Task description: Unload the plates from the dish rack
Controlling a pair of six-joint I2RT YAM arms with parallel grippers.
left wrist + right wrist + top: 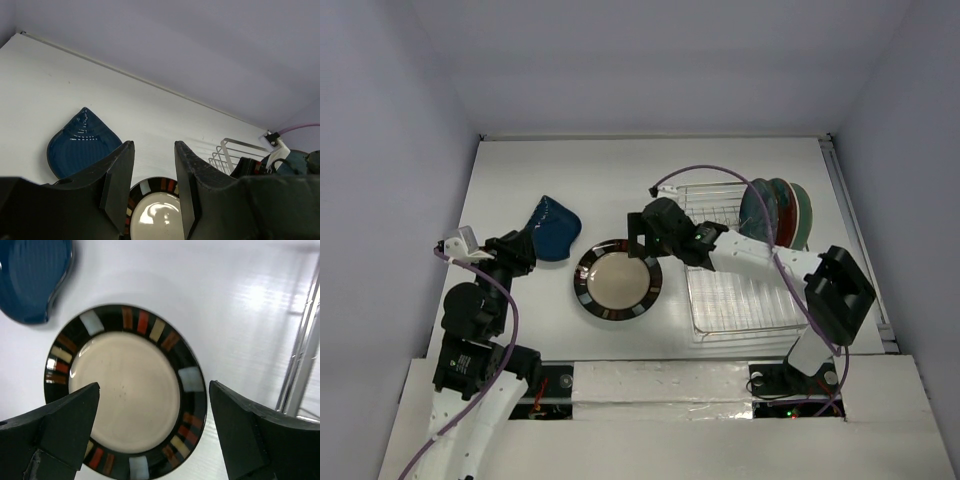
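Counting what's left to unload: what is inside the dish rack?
Upright plates crowd the dish rack's far right end, teal and red showing. They overlap, hiding the exact count.

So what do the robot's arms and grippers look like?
The left arm and right arm mix black joint housings with white links, each trailing a purple cable. The left gripper and right gripper have two chunky matte-black fingers each.

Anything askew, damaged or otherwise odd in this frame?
Nothing stands out. The dark blue plate and the cream plate lie flat and apart on the table, the remaining plates stand in the dish rack, and no chips or spills show.
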